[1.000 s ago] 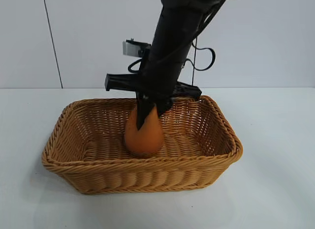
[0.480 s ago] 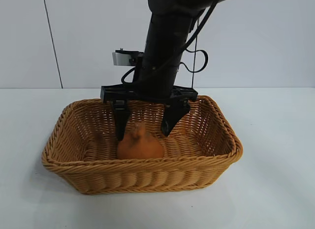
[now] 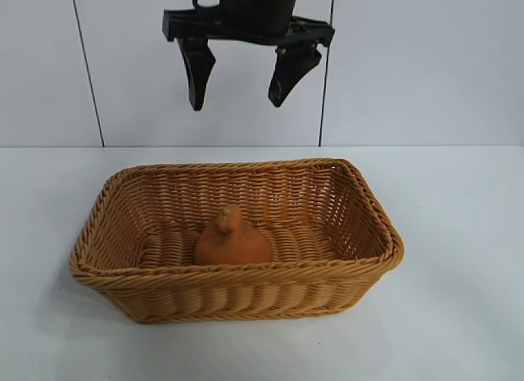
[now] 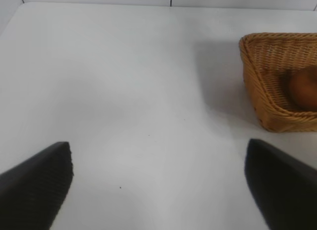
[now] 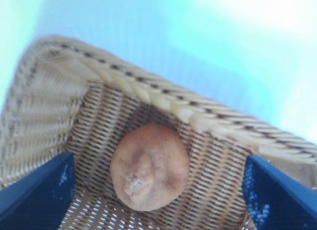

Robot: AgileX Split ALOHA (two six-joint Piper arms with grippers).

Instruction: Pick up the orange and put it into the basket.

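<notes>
Exterior view: wicker basket (image 3: 360, 205), tan-brown, rectangular, braided rim, at centre frame on the white surface (image 3: 458, 315). Orange (image 3: 232, 240), dull and matte, knobby bump uppermost, on the basket floor toward the near wall. Right end effector (image 3: 239, 79), black, at upper centre of the frame, well above the basket; fingers spread apart, nothing between them.

Left wrist view: left end effector (image 4: 158, 183), two dark fingers at the lower corners, spread wide and empty, over bare surface. Basket at the right edge of the frame, the orange partly visible inside.

Right wrist view: right end effector's fingers (image 5: 37, 193) at the lower corners, released. Orange (image 5: 150, 165) at lower centre, lying on the basket's woven floor, apart from both fingers.
</notes>
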